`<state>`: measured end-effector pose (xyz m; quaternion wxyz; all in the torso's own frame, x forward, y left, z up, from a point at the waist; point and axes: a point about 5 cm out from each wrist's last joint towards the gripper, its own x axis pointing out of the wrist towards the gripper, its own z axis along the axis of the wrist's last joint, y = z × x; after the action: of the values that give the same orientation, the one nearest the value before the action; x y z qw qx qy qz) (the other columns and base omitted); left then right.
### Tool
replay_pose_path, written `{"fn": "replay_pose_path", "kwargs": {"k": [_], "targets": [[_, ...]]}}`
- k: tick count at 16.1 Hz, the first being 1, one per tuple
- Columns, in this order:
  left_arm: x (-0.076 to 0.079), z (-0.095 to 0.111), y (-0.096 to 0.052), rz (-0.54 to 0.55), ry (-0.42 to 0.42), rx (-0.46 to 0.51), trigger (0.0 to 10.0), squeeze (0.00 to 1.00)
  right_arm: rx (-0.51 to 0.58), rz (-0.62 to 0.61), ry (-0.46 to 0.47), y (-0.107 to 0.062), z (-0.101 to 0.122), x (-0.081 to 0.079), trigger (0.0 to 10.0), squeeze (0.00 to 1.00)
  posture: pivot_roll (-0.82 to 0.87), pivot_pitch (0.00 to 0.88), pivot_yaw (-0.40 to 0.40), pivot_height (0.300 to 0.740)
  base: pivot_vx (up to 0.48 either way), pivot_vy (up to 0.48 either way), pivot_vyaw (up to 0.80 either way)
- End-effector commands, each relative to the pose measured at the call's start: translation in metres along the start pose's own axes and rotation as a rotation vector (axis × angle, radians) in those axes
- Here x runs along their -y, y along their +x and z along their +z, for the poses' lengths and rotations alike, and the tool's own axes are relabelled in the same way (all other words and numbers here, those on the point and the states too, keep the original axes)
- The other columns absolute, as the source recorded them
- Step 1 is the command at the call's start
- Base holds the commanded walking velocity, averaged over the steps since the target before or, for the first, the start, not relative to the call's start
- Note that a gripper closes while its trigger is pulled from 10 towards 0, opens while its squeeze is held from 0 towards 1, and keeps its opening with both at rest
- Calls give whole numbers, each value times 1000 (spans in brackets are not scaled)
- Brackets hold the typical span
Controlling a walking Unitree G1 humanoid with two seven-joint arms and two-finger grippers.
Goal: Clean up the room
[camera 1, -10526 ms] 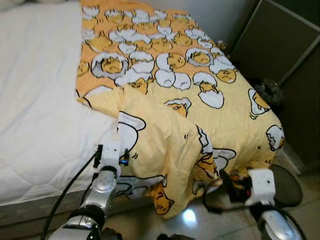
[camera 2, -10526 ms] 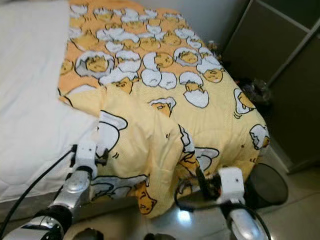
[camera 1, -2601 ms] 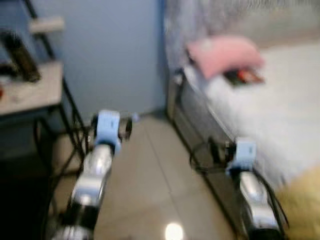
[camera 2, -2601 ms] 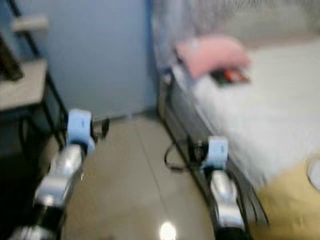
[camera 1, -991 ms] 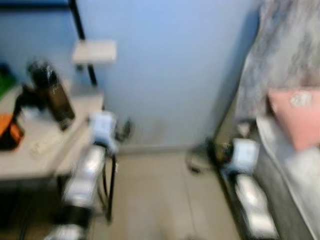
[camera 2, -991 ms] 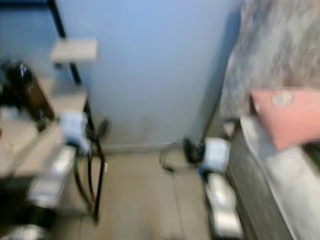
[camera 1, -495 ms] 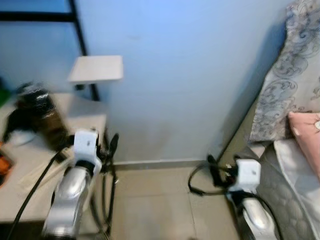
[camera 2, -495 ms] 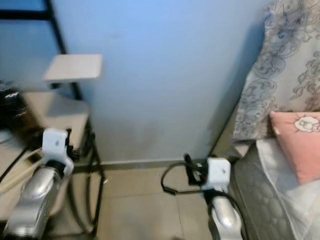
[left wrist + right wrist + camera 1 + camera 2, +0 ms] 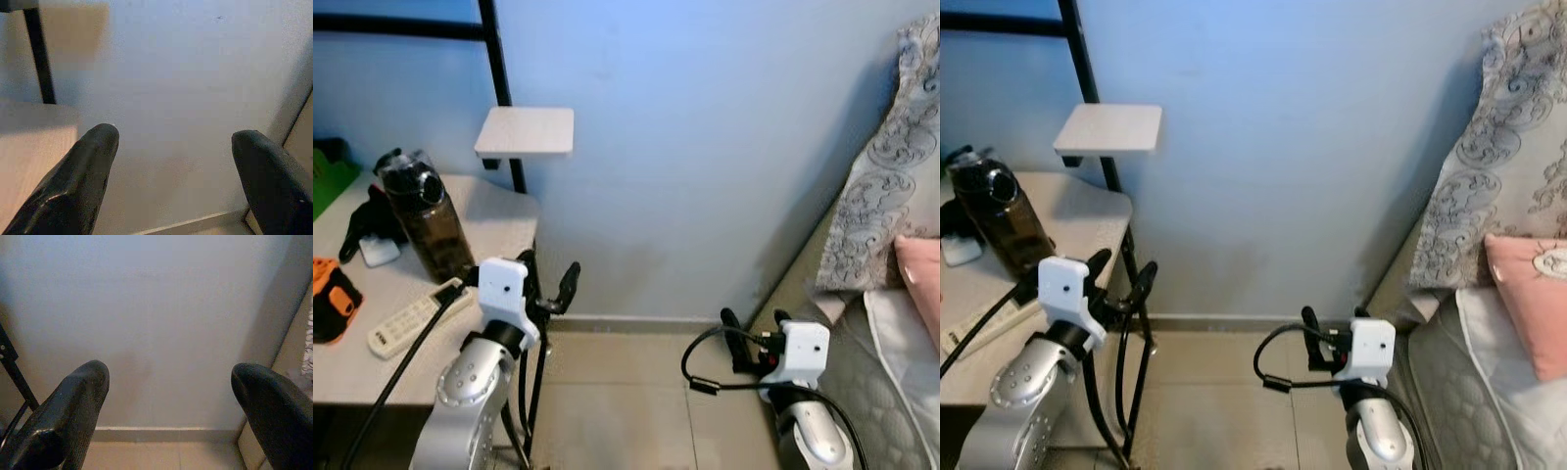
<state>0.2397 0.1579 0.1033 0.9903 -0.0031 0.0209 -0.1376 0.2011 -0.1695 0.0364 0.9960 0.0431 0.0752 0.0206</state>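
A beige side table (image 9: pixel 501 213) stands at the left against the blue wall. On it are a dark bottle (image 9: pixel 426 223), a white remote (image 9: pixel 409 319), an orange and black object (image 9: pixel 329 300) and a small white item (image 9: pixel 380 251). My left gripper (image 9: pixel 550 284) is open by the table's front corner, with nothing between its fingers. My right gripper (image 9: pixel 754 328) is open and empty, low over the floor beside the bed. Both wrist views face the blue wall, with the left gripper (image 9: pixel 173 142) and the right gripper (image 9: pixel 168 377) spread wide.
A small white shelf (image 9: pixel 525 131) hangs on a black post (image 9: pixel 504 93) above the table. The bed's mattress edge (image 9: pixel 867 392) lies at the right with a pink pillow (image 9: pixel 922 266) and a grey patterned cushion (image 9: pixel 891 186). Tiled floor (image 9: pixel 617 401) runs between table and bed.
The camera has swung left, away from the bed and yellow blanket, to the wall and side table; the blur has cleared. Both grippers stay open and empty.
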Motion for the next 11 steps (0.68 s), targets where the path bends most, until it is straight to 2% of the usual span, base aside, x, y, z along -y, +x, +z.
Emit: {"fn": "replay_pose_path", "kwargs": {"k": [1,11], "targets": [[2,5,1,-7,2,12,10000,0,-3,-19,-1,1,1,6,10000,0,146,0,-37,740,0,0,0],[2,5,1,-7,2,12,10000,0,-3,-19,-1,1,1,6,10000,0,146,0,-37,740,0,0,0]]}}
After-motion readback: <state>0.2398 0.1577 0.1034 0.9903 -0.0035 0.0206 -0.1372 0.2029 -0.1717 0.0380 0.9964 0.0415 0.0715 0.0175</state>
